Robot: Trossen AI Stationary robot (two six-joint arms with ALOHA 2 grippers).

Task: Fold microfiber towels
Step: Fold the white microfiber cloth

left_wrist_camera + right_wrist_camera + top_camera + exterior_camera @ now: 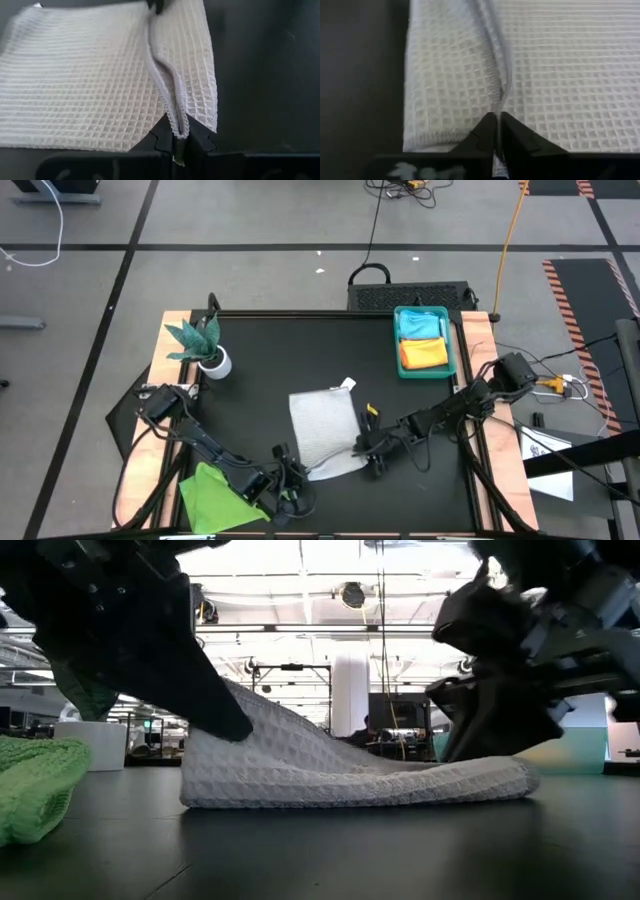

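The white-grey towel [326,430] is lying near the middle of the dark table [280,350], a waffle-weave cloth of small raised squares with a stitched hem, doubled over so that it is forming an oblong rather than a square. Its long axis is running from the table's far side toward the near side, tilted slightly, with a small white tag projecting at the far corner. In the low view one end is rising into a peak while the rest is sagging flat. The left gripper [177,142] is clenching the hemmed edge at the towel's near end, both layers pinched between its dark fingers. The right gripper [496,131] is clamped shut on the near right edge, a fold of cloth puckering at its tips. The lime green towel [215,495] is lying crumpled at the near left corner, partly covered by the left arm. The teal tray [457,345] at the far right is holding a pale blue towel [421,325] and an orange towel [424,355]. A potted plant [205,345] is standing far left.
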